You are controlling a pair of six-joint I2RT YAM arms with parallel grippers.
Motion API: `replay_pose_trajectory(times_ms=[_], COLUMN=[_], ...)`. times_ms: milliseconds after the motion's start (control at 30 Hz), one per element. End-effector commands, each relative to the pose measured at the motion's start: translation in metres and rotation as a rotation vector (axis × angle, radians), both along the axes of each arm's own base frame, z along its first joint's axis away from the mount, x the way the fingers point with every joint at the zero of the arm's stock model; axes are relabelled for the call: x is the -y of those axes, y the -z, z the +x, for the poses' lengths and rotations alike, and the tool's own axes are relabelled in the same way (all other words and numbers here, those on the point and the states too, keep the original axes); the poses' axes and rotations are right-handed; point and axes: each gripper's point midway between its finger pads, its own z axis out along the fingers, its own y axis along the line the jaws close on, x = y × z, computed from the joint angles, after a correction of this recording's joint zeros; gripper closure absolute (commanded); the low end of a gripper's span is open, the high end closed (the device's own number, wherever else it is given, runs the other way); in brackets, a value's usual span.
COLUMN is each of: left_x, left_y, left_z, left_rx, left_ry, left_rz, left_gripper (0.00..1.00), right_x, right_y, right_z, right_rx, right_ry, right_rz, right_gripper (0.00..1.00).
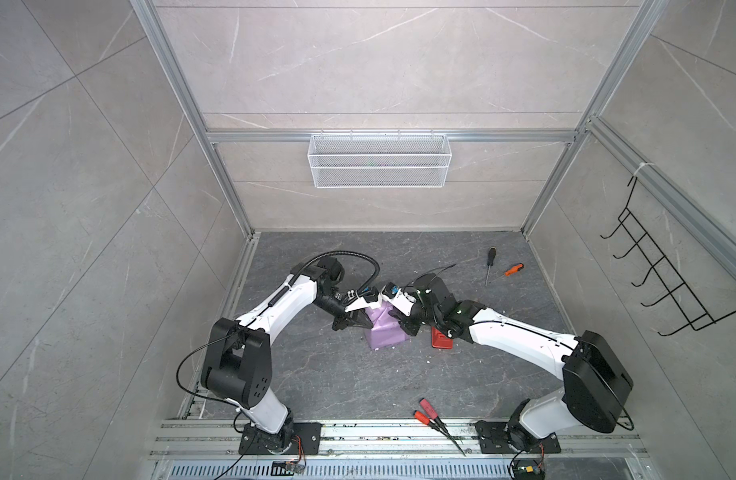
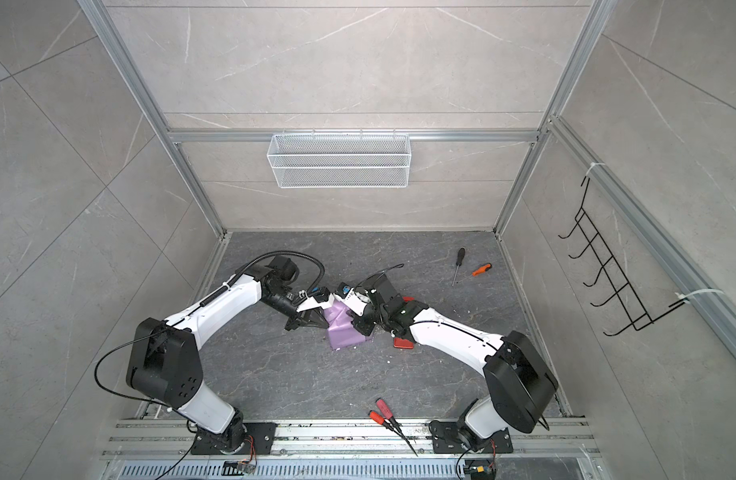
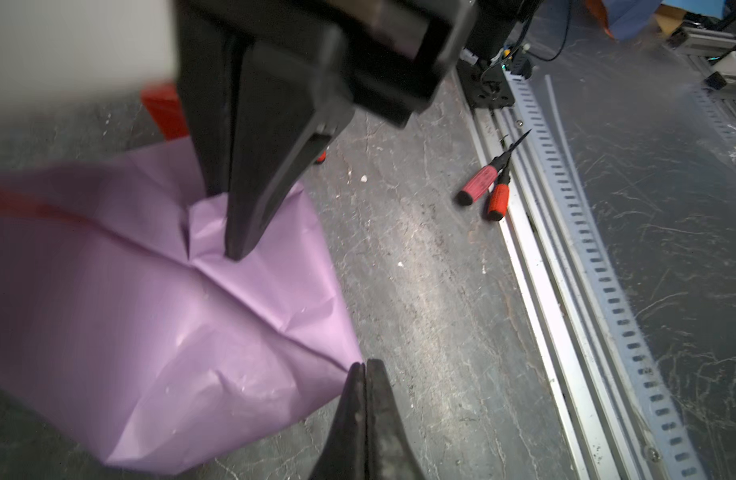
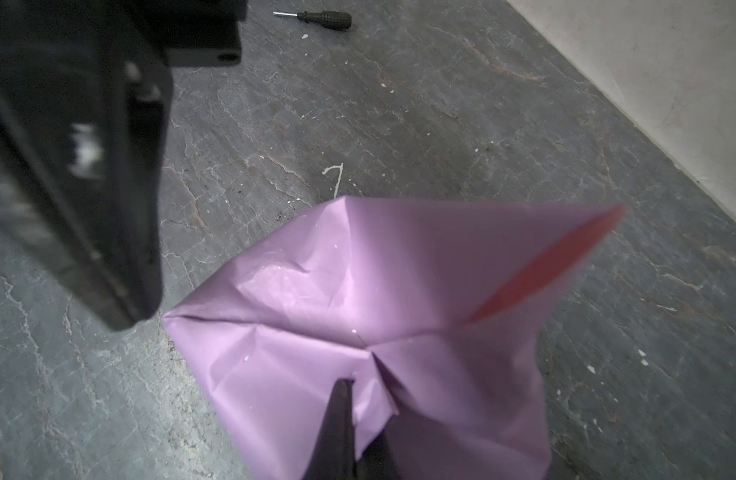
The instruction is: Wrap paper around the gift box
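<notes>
Nearest, two red-handled screwdrivers (image 1: 425, 405) lie by the front rail. At mid-table the lilac paper (image 1: 385, 334) is folded into a box-shaped bundle; the gift box inside is hidden. The left gripper (image 3: 364, 370), jaws pressed together, touches the bundle's corner. The right gripper (image 4: 349, 392) pinches a fold on top. A red tape dispenser (image 1: 440, 340) sits just beside the bundle. Farther off lie a black screwdriver (image 1: 489, 262) and an orange screwdriver (image 1: 514, 269). A white mesh basket (image 1: 379, 166) hangs on the back wall.

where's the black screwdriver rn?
In both top views the black screwdriver lies at the far right, just left of the orange screwdriver, beyond and to the right of the paper.
</notes>
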Motion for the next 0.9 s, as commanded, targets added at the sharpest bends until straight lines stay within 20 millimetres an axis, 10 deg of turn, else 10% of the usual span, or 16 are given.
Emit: replay_pose_trajectory(times_ms=[0, 867], left_x=[0.013, 0.019], left_y=[-0.045, 0.043], left_z=[-0.012, 0.013], left_rx=[-0.021, -0.119], left_ry=[0.041, -0.092], left_rz=[-0.154, 0.039], left_gripper=[0.97, 0.98], right_x=[0.016, 0.008], right_y=[0.037, 0.031], right_z=[-0.008, -0.008], right_rx=[-0.067, -0.066], right_ry=[0.029, 0.019], right_rz=[-0.101, -0.046], right_gripper=[1.0, 1.0])
